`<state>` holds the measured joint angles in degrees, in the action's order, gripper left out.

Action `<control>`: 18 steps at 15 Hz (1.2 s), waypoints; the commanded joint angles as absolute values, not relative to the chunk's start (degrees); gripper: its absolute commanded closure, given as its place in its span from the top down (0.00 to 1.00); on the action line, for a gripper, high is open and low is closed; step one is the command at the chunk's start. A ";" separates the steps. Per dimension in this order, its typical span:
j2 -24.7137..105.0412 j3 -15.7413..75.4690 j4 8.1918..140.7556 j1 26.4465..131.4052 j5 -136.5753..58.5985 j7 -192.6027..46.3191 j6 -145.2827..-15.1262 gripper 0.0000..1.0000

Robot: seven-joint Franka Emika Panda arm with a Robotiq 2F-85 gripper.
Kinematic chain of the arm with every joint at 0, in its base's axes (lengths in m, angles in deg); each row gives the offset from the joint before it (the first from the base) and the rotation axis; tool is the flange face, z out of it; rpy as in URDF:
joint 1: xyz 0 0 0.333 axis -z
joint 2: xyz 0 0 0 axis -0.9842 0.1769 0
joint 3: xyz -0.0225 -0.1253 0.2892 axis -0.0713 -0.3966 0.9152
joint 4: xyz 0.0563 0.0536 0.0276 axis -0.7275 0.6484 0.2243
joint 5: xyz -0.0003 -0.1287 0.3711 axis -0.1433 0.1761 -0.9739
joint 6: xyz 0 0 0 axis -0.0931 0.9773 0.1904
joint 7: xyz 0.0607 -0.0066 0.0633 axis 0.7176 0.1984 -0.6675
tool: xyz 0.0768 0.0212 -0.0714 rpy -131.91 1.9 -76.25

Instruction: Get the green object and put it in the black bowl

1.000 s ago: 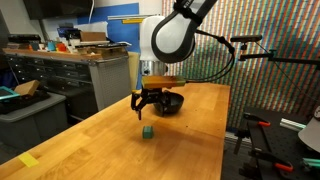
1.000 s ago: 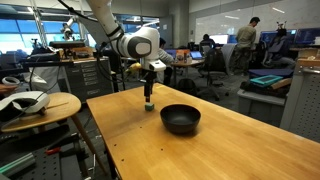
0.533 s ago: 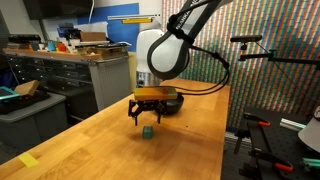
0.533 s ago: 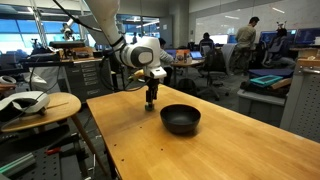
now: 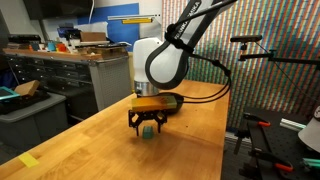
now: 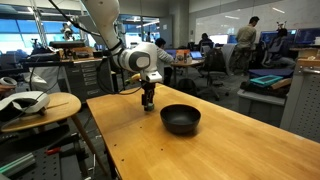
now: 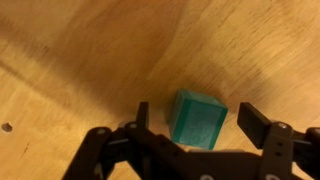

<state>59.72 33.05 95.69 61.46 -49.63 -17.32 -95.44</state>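
Both fingers point(image 7: 142, 113) of spread hand point(image 7: 196, 117) flank green object point(image 7: 197, 124).

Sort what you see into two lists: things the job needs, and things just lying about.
Needed: green block, black bowl, open tool.
Lying about: yellow piece, cardboard box.

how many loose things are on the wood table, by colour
green: 1, the block
black: 1, the bowl
yellow: 1, a flat piece near the table edge
total: 3
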 commanded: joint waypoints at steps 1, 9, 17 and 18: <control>60.80 32.73 93.38 61.34 -49.20 -16.01 -93.94 0.58; 59.15 32.54 94.29 61.28 -48.80 -16.46 -95.44 0.17; 50.03 30.57 99.14 62.68 -46.28 -17.88 -94.45 0.17; 48.63 30.29 100.08 63.27 -45.71 -18.26 -94.48 0.17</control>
